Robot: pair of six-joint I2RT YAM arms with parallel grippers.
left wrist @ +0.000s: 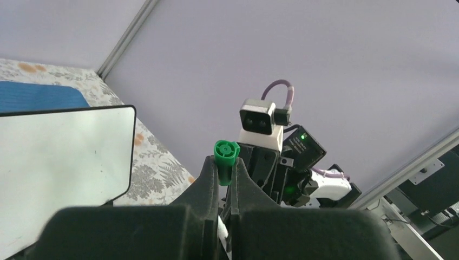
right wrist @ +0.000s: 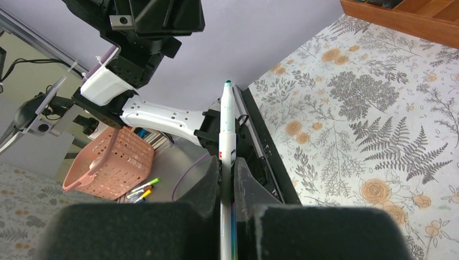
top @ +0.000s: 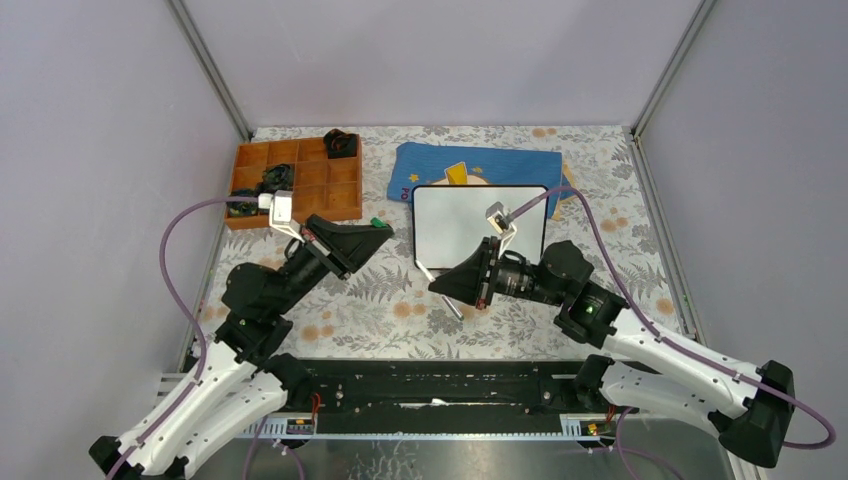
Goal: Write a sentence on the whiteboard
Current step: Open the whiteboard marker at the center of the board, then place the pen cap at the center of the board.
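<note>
Overhead, the whiteboard [top: 478, 225] lies flat, its far edge over the blue cloth [top: 480, 163], its face plain white. The left gripper [top: 375, 230] hangs just left of the board, and the right gripper [top: 440, 287] is at the board's near left corner. The wrist views show the grips up close: the left jaws are clenched on a green cap [left wrist: 225, 153], and the right jaws are clamped on a marker [right wrist: 227, 122] with its tip bare. Only the right wrist view catches a pink basket [right wrist: 108, 165].

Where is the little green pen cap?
In the top view, the small green plastic cap is pinched in the left gripper, left of the glossy white whiteboard and near the brown wooden tray.
</note>
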